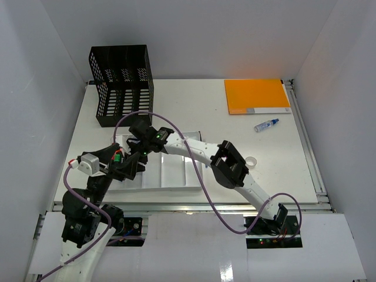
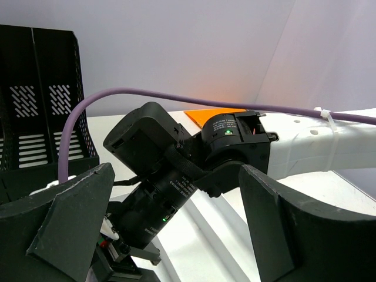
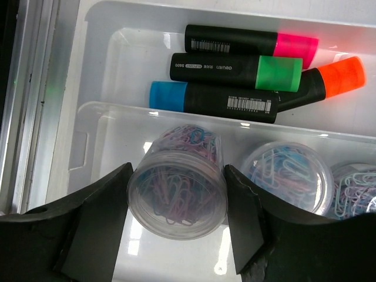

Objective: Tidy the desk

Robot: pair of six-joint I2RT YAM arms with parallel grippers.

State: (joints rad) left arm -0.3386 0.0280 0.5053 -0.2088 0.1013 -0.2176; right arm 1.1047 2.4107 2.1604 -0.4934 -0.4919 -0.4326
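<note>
The desk (image 1: 276, 170) is the white tabletop with a metal rail along its front. A white compartmented tray (image 1: 176, 176) lies on its near left. My right gripper (image 1: 140, 154) reaches over the tray's left end. In the right wrist view it (image 3: 177, 176) is shut on a clear jar of coloured paper clips (image 3: 176, 197), held tilted over a tray compartment (image 3: 88, 106). Two more clip jars (image 3: 286, 176) stand beside it. Several highlighters (image 3: 235, 63) lie in the neighbouring compartment. My left gripper (image 1: 130, 167) (image 2: 179, 235) is open and empty, facing the right arm's wrist (image 2: 170, 176).
A black mesh file rack (image 1: 120, 85) stands at the back left. An orange folder (image 1: 257, 96) lies at the back right, with a small blue-capped bottle (image 1: 265, 124) in front of it. A roll of tape (image 1: 251, 161) lies right of the tray.
</note>
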